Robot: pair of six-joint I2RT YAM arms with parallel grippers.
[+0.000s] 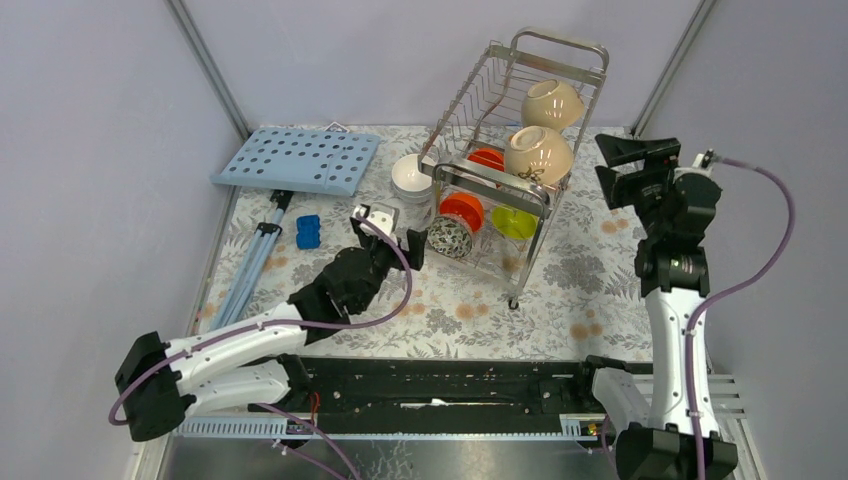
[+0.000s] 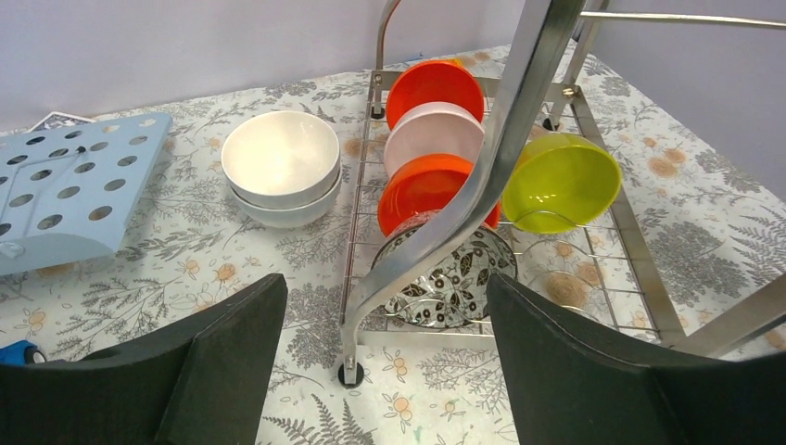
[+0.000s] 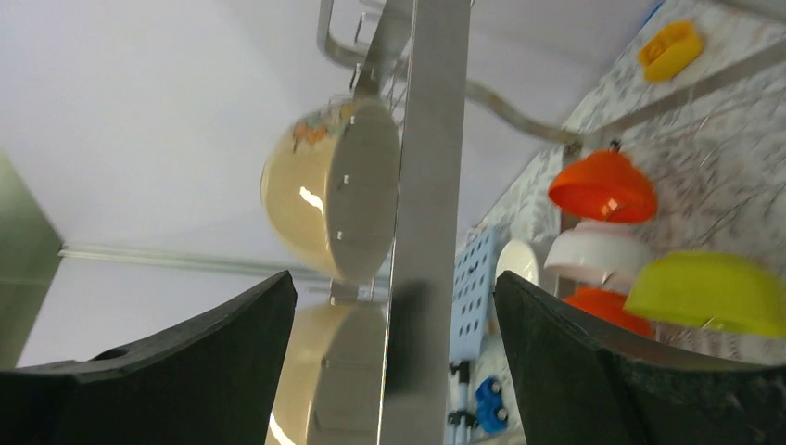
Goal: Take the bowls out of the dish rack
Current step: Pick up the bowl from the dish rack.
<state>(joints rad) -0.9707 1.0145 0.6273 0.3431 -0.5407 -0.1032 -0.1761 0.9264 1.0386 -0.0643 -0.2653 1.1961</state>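
The steel dish rack (image 1: 520, 120) stands at the back right. Its top tier holds two cream bowls (image 1: 552, 103), also close ahead in the right wrist view (image 3: 324, 199). On the lower tier stand orange bowls (image 2: 434, 88), a white one (image 2: 434, 137), a lime-green one (image 2: 561, 181) and a black-and-white speckled one (image 2: 445, 278). Two white bowls (image 1: 412, 178) sit stacked on the table left of the rack. My left gripper (image 1: 405, 238) (image 2: 385, 287) is open and empty, just before the rack's near-left post. My right gripper (image 1: 612, 165) (image 3: 394, 283) is open beside the upper tier's right end.
A light-blue perforated board (image 1: 298, 158) lies at the back left, with a small blue block (image 1: 308, 232) and folded pale-blue poles (image 1: 255, 262) in front of it. The rack's upright post (image 3: 426, 185) crosses the right wrist view. Enclosure walls close in the table.
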